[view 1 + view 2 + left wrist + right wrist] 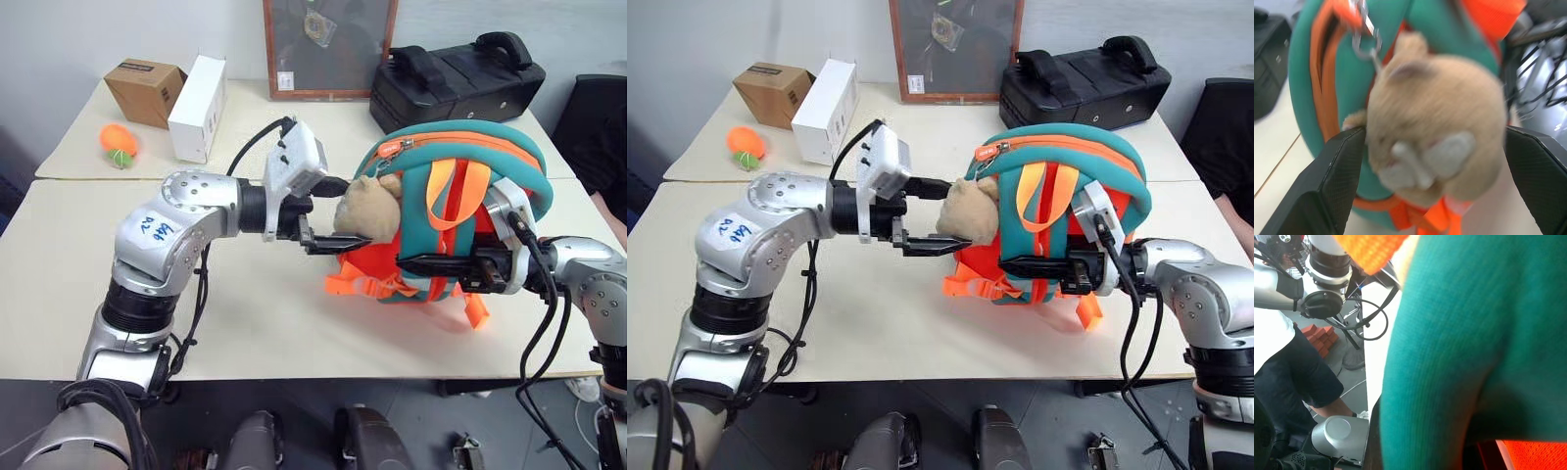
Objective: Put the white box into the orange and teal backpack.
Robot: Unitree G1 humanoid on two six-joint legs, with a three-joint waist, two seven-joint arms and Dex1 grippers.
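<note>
- Standing upright on the pale table (265, 323), the orange and teal backpack (460, 157) is the landmark here, its strap side facing the camera and its teal top arching over the orange zip line.
- Hanging from its front, a beige plush toy (370, 209) sits between the two black fingers of the left gripper (1432, 181); those fingers are spread wide on either side of the toy and clamp nothing.
- At the backpack's lower front the right gripper (441, 264) lies level, its fingers drawn together against the teal and orange straps; whether strap fabric is pinched between them cannot be told.
- Behind the backpack a black hard case (456, 78) rests against the wall.
- Well apart from the backpack, at the table's far corner beyond the left arm, stand a white carton (198, 106), a brown cardboard box (145, 91) and an orange toy (119, 143).
</note>
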